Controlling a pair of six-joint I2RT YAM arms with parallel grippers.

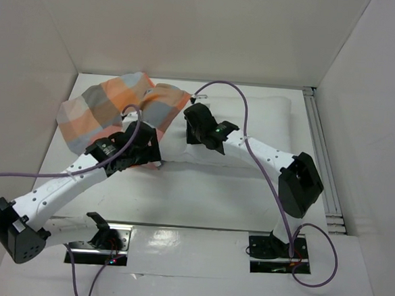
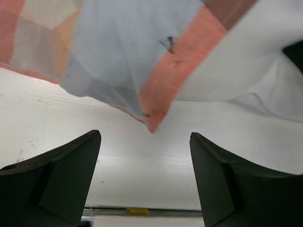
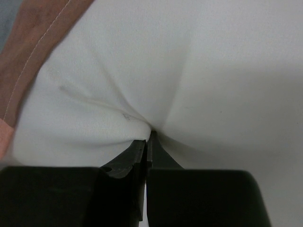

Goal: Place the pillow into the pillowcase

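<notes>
top external: what's on the desk [image 1: 201, 189]?
pillow [image 1: 267, 126] lies far right; pillowcase [image 1: 102, 107] far left, overlapping its end.
tools?
right tool [image 3: 147, 135] pinches pillow fabric; left tool [image 2: 144, 137] spread wide, empty, near the pillowcase corner.

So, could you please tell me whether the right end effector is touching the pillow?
Touching. The right wrist view shows the right end effector shut on a pinch of the pillow, fabric puckering at its tips.

A white table [image 1: 201, 189] sits boxed in by plain white walls [image 1: 192, 26], with a metal rail [image 1: 322, 157] running along its right edge.
</notes>
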